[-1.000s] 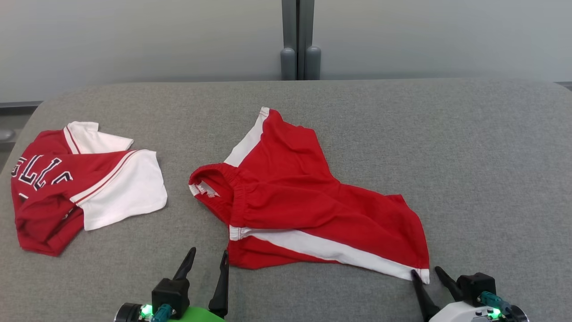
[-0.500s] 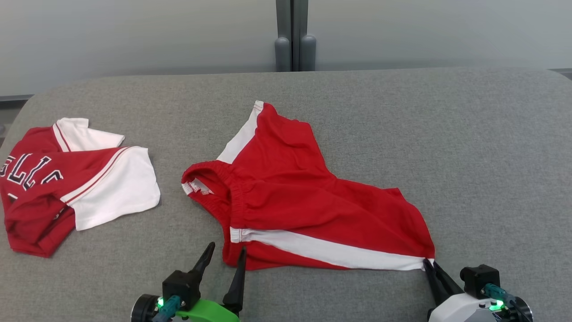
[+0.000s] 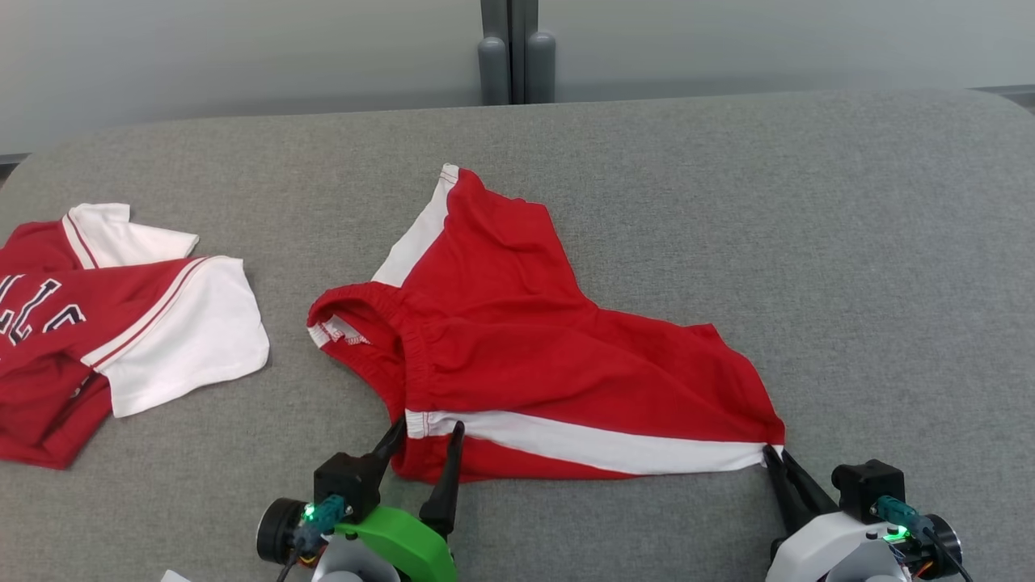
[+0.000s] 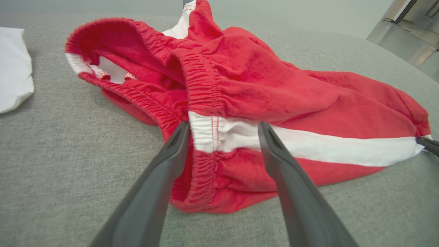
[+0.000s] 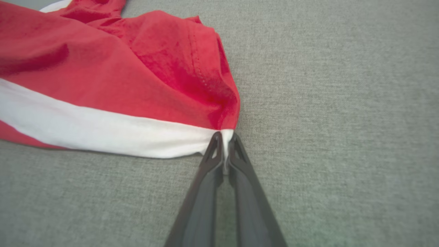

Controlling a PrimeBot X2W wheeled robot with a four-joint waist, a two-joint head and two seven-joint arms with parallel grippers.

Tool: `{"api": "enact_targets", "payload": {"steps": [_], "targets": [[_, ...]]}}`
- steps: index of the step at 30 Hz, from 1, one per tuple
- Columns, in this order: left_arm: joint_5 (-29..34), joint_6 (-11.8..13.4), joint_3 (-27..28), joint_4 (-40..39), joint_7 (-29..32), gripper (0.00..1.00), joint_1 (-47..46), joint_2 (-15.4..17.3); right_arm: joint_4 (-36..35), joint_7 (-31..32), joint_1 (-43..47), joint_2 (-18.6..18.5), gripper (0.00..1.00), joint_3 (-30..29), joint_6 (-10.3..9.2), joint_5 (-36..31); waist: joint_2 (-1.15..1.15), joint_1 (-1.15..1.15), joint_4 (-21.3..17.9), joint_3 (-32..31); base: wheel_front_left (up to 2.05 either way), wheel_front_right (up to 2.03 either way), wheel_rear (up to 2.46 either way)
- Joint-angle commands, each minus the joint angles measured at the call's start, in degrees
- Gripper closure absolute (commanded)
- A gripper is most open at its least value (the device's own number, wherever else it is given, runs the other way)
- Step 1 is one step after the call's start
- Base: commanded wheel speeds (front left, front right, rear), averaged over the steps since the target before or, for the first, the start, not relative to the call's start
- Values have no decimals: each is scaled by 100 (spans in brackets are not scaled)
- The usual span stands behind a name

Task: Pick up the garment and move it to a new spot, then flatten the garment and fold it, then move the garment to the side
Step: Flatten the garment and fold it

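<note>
Pinching a white-striped corner of the garment [image 3: 517, 339], the right tool [image 3: 770, 455] is clamping it while the left tool [image 3: 429, 423] is straddling its waistband, spread wide.

At 9 o'clock in the head view, the left edge cuts off the lettered jersey [image 3: 48, 356], so you cannot read its whole word. The label [image 3: 344, 333] inside the garment [image 3: 517, 356] is too small to read. The garment's white corner hides between the pinched fingers of the right gripper [image 3: 772, 457]. At 12 o'clock the top edge cuts the grey post [image 3: 509, 48]. At 7 o'clock a white scrap [image 3: 171, 576] is mostly cut off; you cannot tell what it is.
</note>
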Motion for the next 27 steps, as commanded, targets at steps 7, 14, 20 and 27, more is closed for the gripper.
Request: {"api": "enact_targets", "payload": {"steps": [7,14,20,27], "targets": [[-130,-24,36,13,3,91,-202,47,-27,2,-71,-35,100,6,-10,-6,0,0,-50,88,0,0,0],[-51,-24,164,-250,3,100,-96,39,-370,1,-135,-34,100,-86,-10,90,0,0,-29,73,0,0,0],[-50,-24,3,-813,3,100,-224,194,-1245,1,-235,-33,100,-229,-10,419,0,0,28,-94,0,0,0],[-361,-24,-361,-1538,2,100,-936,838,-2362,1,-687,-66,100,-269,-9,573,0,0,-17,-450,0,0,0]]}}
